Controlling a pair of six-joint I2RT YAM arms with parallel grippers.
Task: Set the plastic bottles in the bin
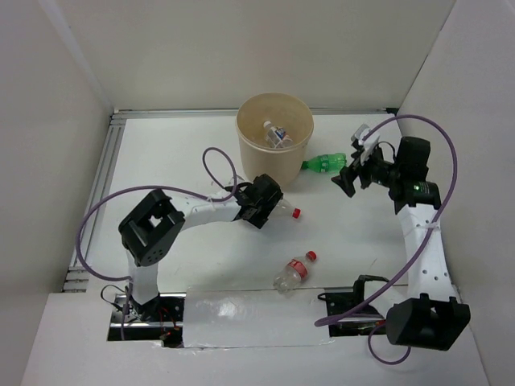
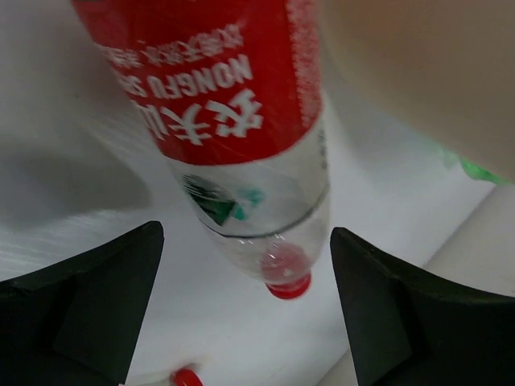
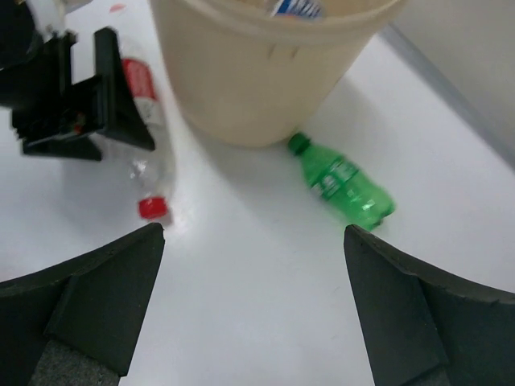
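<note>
Plastic bottles (image 1: pixel 294 271) are spread about: one inside the tan bin (image 1: pixel 269 165), a green bottle (image 3: pixel 346 183) beside it, a red-labelled bottle (image 2: pixel 217 88) lying between the wide-open left gripper (image 2: pixel 245 241) jaws. The right gripper (image 3: pixel 253 241) is likewise open and empty. If clamped off-centre, the round red-labelled bottle could be squeezed out and rolled away.

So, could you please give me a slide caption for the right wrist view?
Open right jaws over a green bottle lying beside the bin.
</note>
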